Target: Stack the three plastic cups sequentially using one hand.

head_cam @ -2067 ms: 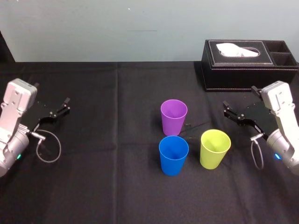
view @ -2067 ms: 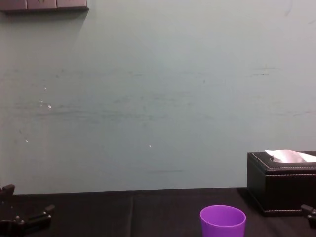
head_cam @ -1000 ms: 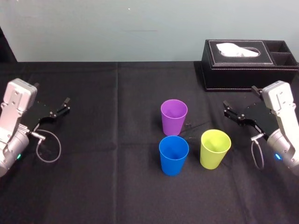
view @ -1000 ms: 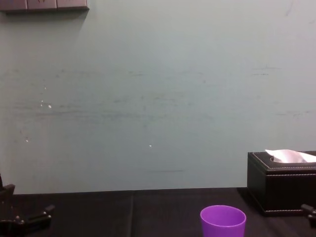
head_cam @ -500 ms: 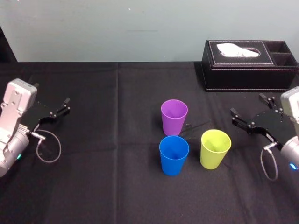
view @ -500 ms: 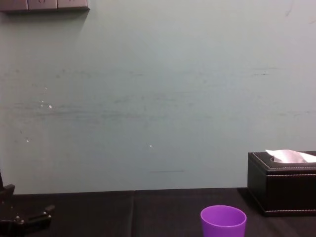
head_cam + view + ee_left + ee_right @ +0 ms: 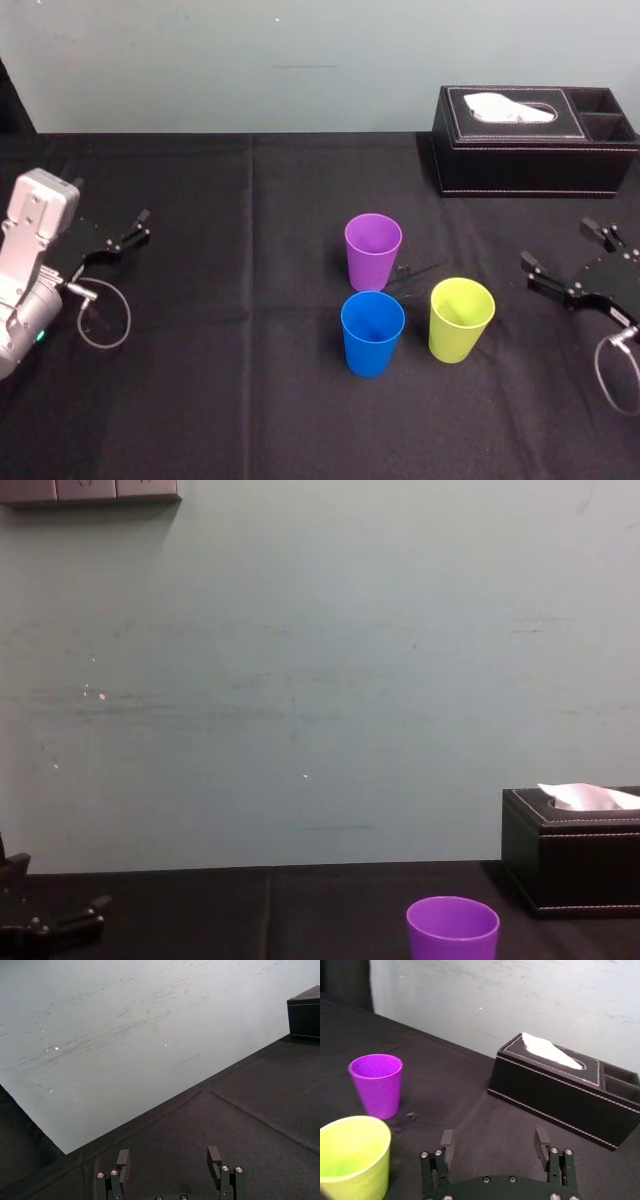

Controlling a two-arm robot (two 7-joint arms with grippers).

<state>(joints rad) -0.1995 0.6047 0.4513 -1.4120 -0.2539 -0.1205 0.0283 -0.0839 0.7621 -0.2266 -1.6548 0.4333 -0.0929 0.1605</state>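
Rightward the right gripper (image 7: 494, 1134) has retreated, fingers wide and empty; the purple cup (image 7: 373, 250), blue cup (image 7: 372, 332) and yellow-green cup (image 7: 461, 318) stand apart on the table (image 7: 250, 400), none stacked. The left gripper (image 7: 168, 1152) sits parked, wide.

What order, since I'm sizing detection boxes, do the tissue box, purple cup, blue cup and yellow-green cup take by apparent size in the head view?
1. tissue box, clearly largest.
2. blue cup and yellow-green cup, alike.
3. purple cup, slightly smaller, though it stands farther away.
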